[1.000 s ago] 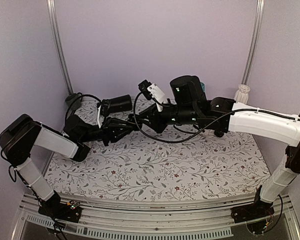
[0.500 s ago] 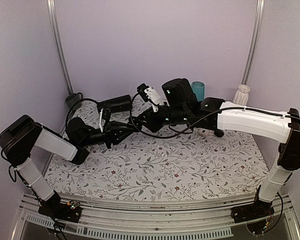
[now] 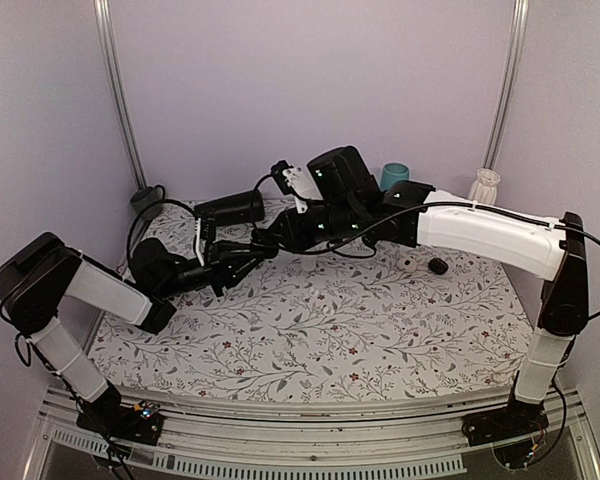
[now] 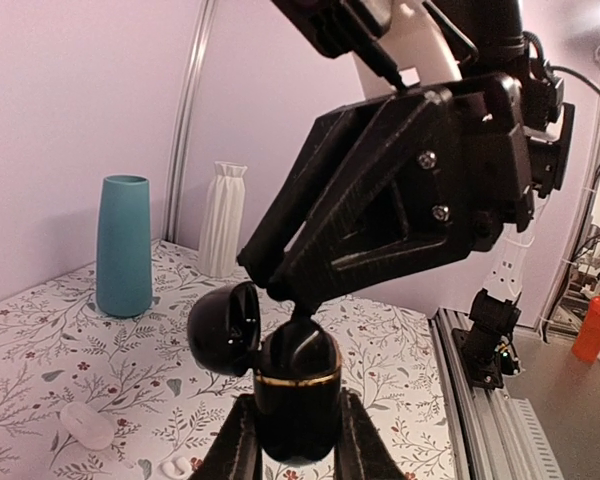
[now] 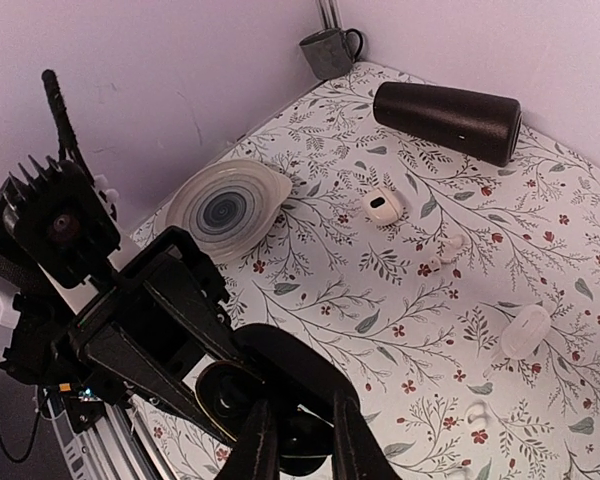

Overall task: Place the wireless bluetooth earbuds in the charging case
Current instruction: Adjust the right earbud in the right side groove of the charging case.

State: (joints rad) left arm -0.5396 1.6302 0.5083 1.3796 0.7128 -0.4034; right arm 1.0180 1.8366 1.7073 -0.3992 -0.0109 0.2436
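My left gripper [image 4: 293, 440] is shut on the black charging case [image 4: 298, 390] and holds it upright above the table, with its hinged lid [image 4: 223, 328] swung open to the left. My right gripper [image 5: 302, 445] is shut on a tiny black earbud [image 5: 307, 452] and reaches down from above, its tips [image 4: 280, 288] right at the case's open mouth. The earbud [image 4: 302, 318] touches the opening. In the top view the two grippers meet at the back left, left gripper [image 3: 242, 262] and right gripper [image 3: 267, 240]. The second black earbud is not visible.
A teal vase [image 3: 393, 175] and a white vase [image 3: 486, 186] stand at the back right. A black cylinder speaker [image 5: 446, 120], grey mug [image 5: 330, 50], round plate [image 5: 228, 207], white oval case [image 5: 380, 205] and small white earbuds [image 5: 448, 245] lie on the floral cloth. A small black rounded object [image 3: 437, 266] sits right of centre.
My right arm has swung left and its gripper has closed in on the case held by my left gripper. The left gripper has shifted slightly.
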